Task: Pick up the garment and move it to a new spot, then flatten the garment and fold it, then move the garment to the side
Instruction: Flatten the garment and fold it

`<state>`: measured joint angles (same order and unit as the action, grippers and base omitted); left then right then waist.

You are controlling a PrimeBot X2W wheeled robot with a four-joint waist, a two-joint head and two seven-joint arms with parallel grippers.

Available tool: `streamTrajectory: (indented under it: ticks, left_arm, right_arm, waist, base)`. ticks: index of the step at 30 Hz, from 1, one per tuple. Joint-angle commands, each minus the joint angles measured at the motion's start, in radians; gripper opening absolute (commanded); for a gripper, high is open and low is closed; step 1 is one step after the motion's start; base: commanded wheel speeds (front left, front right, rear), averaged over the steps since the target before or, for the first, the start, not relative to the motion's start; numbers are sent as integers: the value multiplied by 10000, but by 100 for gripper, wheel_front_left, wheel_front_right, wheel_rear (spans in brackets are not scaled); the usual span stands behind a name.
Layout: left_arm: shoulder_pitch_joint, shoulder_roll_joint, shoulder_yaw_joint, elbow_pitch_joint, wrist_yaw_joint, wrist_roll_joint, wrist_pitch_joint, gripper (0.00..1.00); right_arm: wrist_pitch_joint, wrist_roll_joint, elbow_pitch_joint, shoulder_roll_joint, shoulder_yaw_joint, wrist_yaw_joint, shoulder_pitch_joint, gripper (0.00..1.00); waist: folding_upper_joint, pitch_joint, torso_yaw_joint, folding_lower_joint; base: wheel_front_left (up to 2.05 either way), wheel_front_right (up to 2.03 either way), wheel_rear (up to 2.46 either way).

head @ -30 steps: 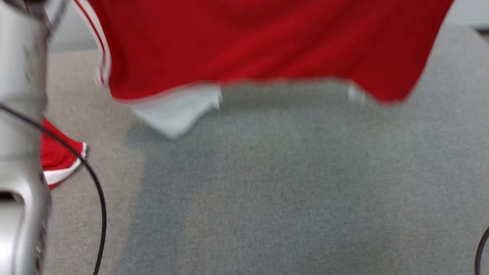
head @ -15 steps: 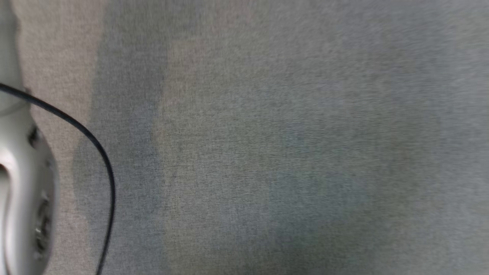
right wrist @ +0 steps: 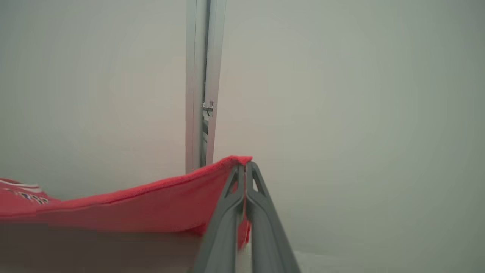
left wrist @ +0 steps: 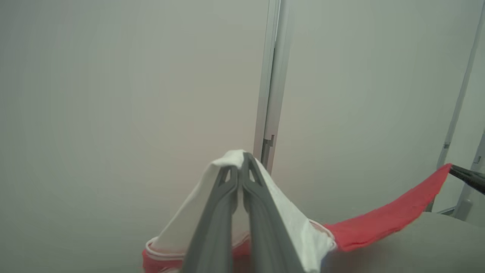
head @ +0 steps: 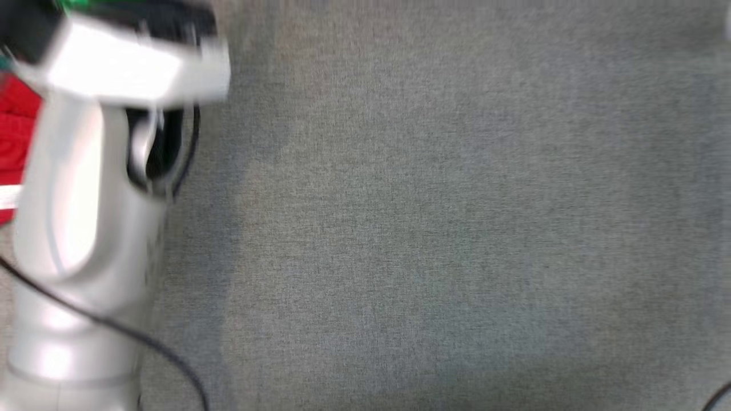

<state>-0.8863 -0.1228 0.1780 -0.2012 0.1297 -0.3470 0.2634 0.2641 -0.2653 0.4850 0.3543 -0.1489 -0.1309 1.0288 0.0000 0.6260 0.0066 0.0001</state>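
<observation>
The garment is red with white trim and a white part. My left gripper (left wrist: 242, 159) is shut on the white part of the garment (left wrist: 291, 223), which drapes over its fingers. From there a red band of cloth stretches, hanging in the air, to my right gripper's dark tips (left wrist: 466, 176). In the right wrist view my right gripper (right wrist: 245, 167) is shut on the garment's red edge (right wrist: 151, 204), which runs off to the left. In the blurred head view a corner of another red garment (head: 12, 131) peeks out behind my pale left forearm (head: 85, 217).
A grey cloth-covered surface (head: 428, 228) spreads below in the head view. A black cable (head: 171, 354) loops by the left forearm. Pale wall panels joined by a metal strip (left wrist: 271, 76) stand ahead of both grippers.
The head camera has swung, so the hanging red garment has left the top of its picture and the left forearm now looms at the left. Both grippers keep their hold.
</observation>
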Motion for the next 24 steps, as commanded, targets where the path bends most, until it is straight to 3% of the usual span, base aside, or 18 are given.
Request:
streamTrajectory:
  ticks: [1, 6, 12, 20, 24]
  left_arm:
    - [666, -159, 39, 282, 1, -130, 13, 0]
    - [3475, -425, 5, 1252, 1, -301, 14, 0]
    - [6137, -174, -202, 2425, 2, 180, 15, 0]
    - [8379, 166, -255, 3306, -50, 430, 13, 0]
    - [9348, 13, 111, 3509, -148, 924, -1, 0]
  right_arm:
    - [8, -134, -162, 58, 1, 1, -548, 0]
    - [8, -466, -483, 7, 42, 1, -2691, 0]
    - [9, -600, -900, -89, 465, 1, -5033, 0]
    - [7, -662, -1195, -170, 925, 1, -7355, 0]
    - [7, -661, -1450, -315, 1023, 1, -8323, 0]
  waist:
    - [0, -709, -137, -1]
    - [0, -1845, -121, -1]
    - [0, -3007, 62, -1]
    - [0, -3905, 272, -1]
    - [0, -4267, 241, -1]
  base:
    - [0, 0, 0]
    - [0, 0, 0]
    - [0, 0, 0]
    - [0, 0, 0]
    - [0, 0, 0]
